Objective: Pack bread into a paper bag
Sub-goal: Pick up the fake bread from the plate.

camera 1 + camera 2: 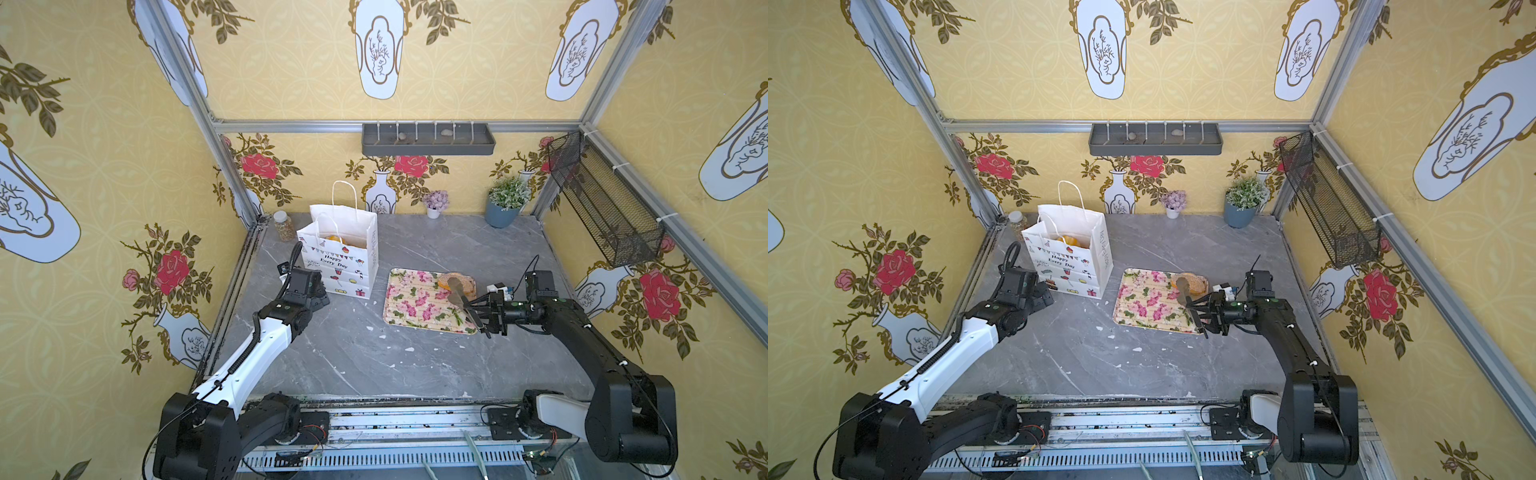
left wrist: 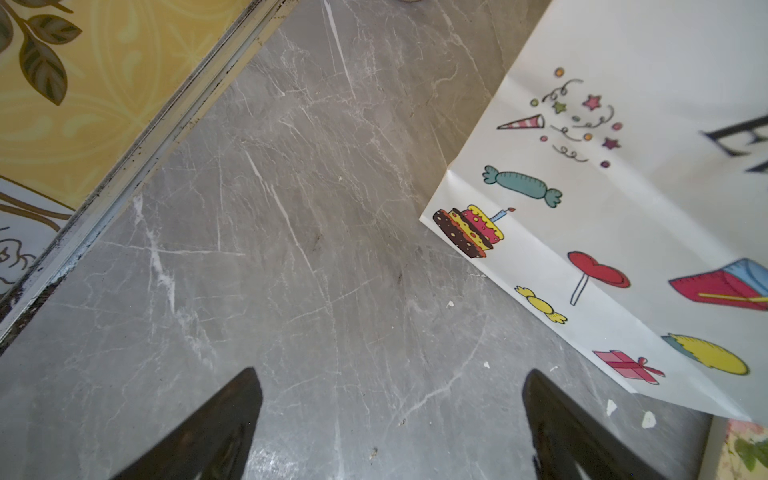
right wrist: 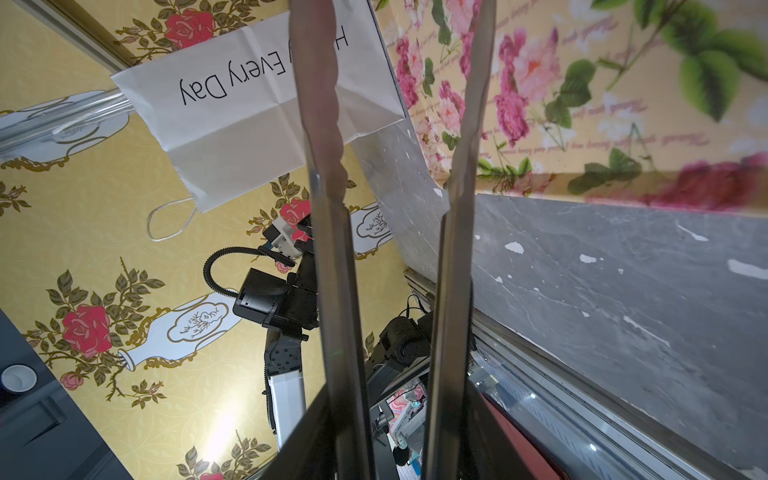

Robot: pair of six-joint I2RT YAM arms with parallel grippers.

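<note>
The right pincer (image 1: 478, 311) is seen closed on metal tongs (image 1: 457, 293), whose tips are held at a seeded bun (image 1: 469, 284) on the flowered tray (image 1: 411, 303). The left pincer (image 2: 390, 415) is held wide open and empty above the bench (image 1: 353, 353), just beside the paper bag (image 1: 345, 257), in which yellow bread (image 1: 332, 239) is seen.

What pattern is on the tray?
Pink roses with green leaves on a cream tray, clearest in a top view.

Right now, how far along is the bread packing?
Done: at least one yellow piece sits inside the paper bag. In hand: right pincer holds tongs over the floral tray, at the seeded bun; grip on it unclear. Left pincer open, empty, beside the bag. To go: at least that bun.
</note>
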